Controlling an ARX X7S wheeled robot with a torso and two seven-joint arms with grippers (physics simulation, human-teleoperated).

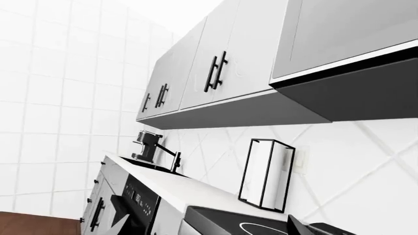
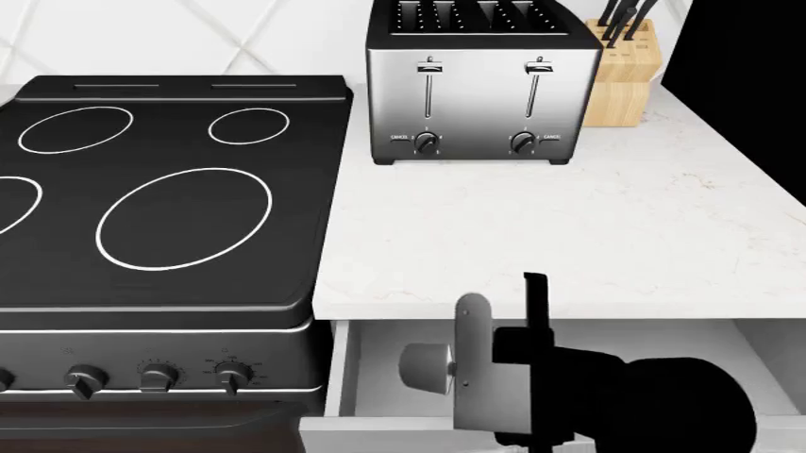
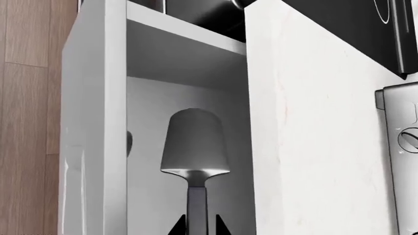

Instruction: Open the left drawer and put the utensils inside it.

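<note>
The left drawer (image 2: 368, 377) stands pulled out below the counter edge, its plain white inside (image 3: 150, 205) showing. My right gripper (image 3: 197, 226) is shut on the dark handle of the spatula (image 3: 195, 147), one of the utensils. Its grey rounded blade hangs over the drawer's inside, between the drawer front (image 3: 91, 122) and the counter edge. In the head view the right gripper (image 2: 497, 366) hovers over the open drawer. My left gripper (image 1: 209, 229) is raised and faces the wall cabinets. Only its two fingertips (image 1: 298, 228) show at the frame's edge, far apart with nothing between them.
A black cooktop (image 2: 164, 189) with knobs (image 2: 158, 377) lies left of the drawer. A steel toaster (image 2: 481, 85) and a wooden knife block (image 2: 620, 80) stand at the back of the white counter (image 2: 567, 236). The left wrist view shows a paper-towel holder (image 1: 267, 174) and a coffee machine (image 1: 148, 144).
</note>
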